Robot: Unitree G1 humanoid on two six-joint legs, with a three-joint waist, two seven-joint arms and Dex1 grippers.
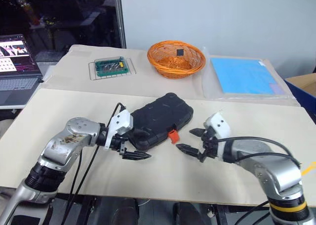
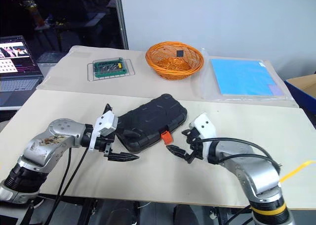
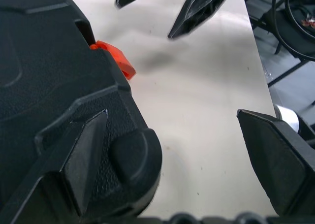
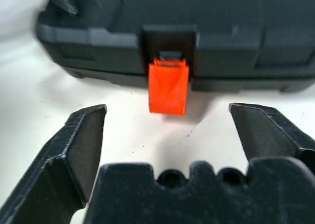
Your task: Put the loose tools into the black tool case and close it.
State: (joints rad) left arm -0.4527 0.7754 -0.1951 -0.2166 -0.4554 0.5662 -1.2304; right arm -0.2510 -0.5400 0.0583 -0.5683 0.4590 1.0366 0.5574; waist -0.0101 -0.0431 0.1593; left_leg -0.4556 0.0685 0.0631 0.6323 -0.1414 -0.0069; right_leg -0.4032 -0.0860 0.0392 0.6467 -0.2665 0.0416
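Observation:
The black tool case (image 1: pixel 160 118) lies shut on the beige table, its ribbed shell facing up. Its orange-red latch (image 4: pixel 168 88) hangs loose at the front edge. My left gripper (image 1: pixel 138 145) is open at the case's near left corner, with one finger (image 3: pixel 83 157) over the shell and the other (image 3: pixel 278 160) over bare table. My right gripper (image 1: pixel 183 139) is open just right of the latch and points at it without touching. The right wrist view shows the latch centred between its fingers. The loose tools are out of view.
At the back stand an orange wicker basket (image 1: pixel 176 58), a green bit set box (image 1: pixel 112 67) on a wire rack and a blue sheet (image 1: pixel 245 75) in clear plastic. A laptop (image 1: pixel 17 62) sits off the table's left, a cardboard box (image 1: pixel 303 81) off its right.

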